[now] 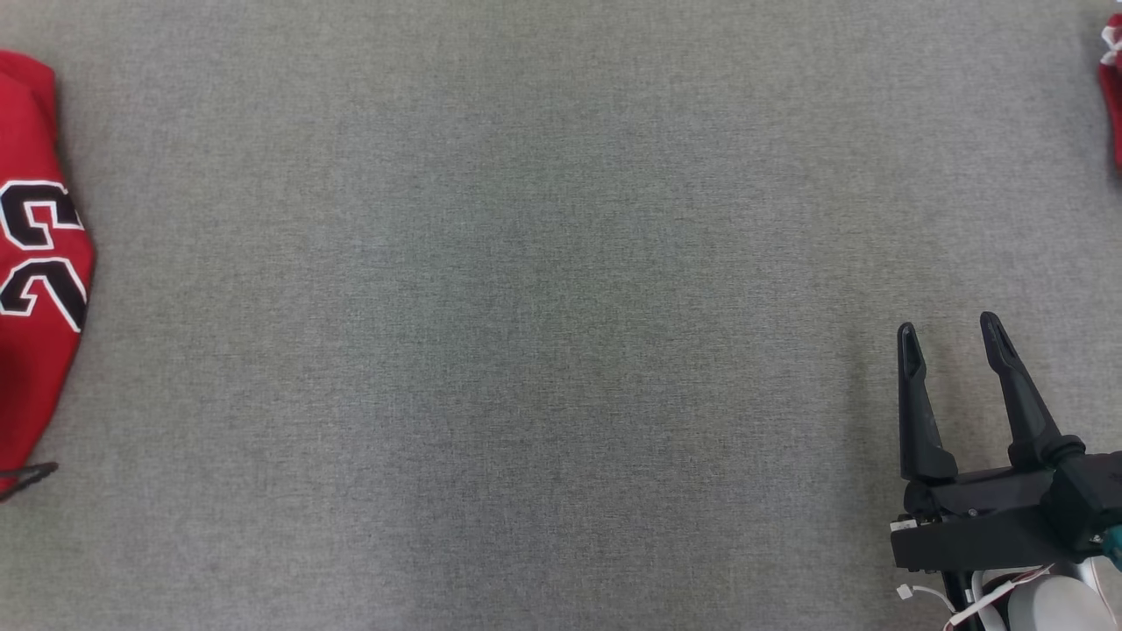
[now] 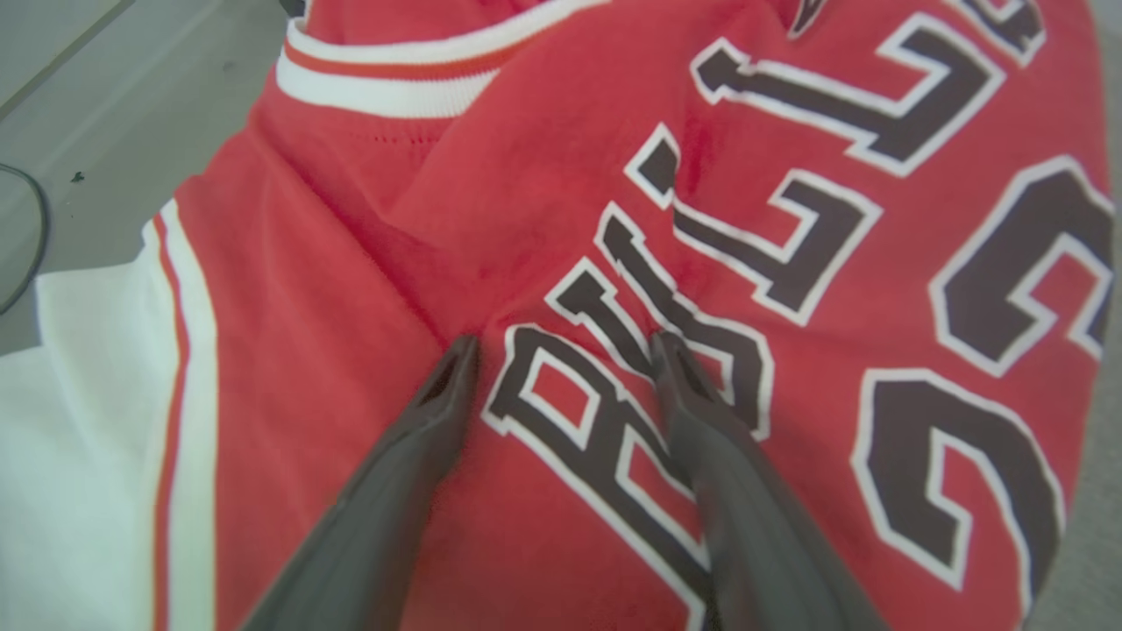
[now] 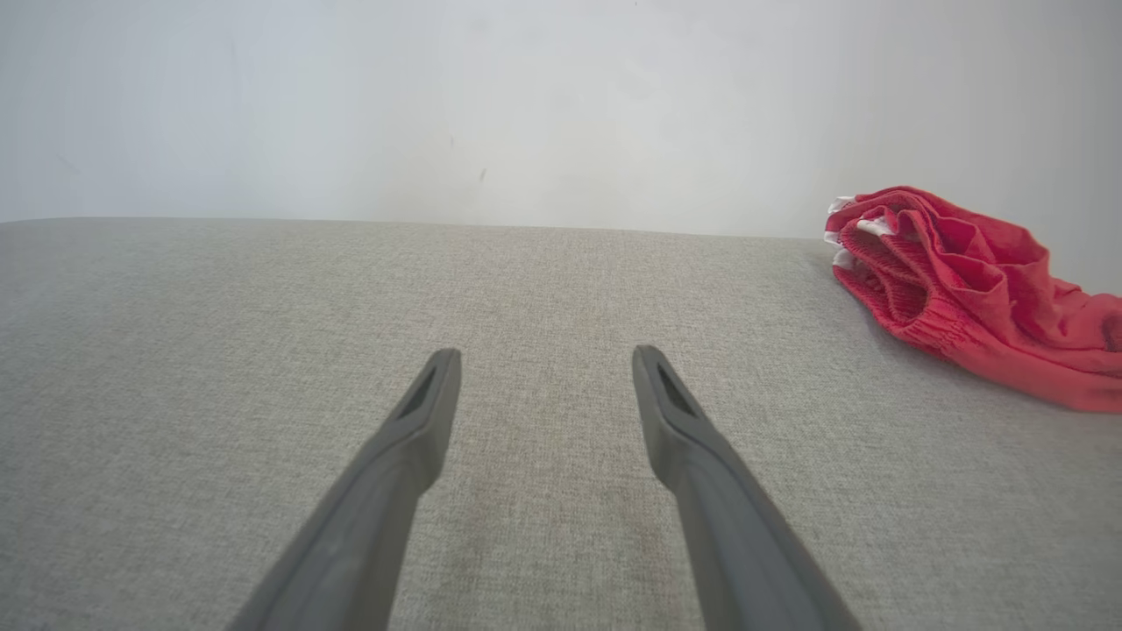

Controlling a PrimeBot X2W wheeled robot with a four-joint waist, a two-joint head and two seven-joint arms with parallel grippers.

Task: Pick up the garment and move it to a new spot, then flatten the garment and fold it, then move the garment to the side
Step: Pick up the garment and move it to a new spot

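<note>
The jersey (image 1: 35,298) lies at 9 o'clock in the head view, cut by the frame edge. Its long axis runs 12 to 6 and its black, white-edged 23 is turned on its side. It is smooth red knit. In the left wrist view the block letters BULLS climb from the centre toward 1 o'clock, the number sits at 4 o'clock, and white-and-red ribbed trim crosses at 11 o'clock.

The left end effector (image 2: 565,343) is over the lettering, its dark tapered fingers spread apart with nothing pinched; I cannot tell whether the tips touch the cloth. The right end effector (image 1: 948,324), at 4 o'clock in the head view, is likewise spread and empty above the bench (image 1: 526,350), a grey woven surface.

A crumpled red cloth (image 3: 964,289) with a gathered hem lies at 2 o'clock in the right wrist view.
</note>
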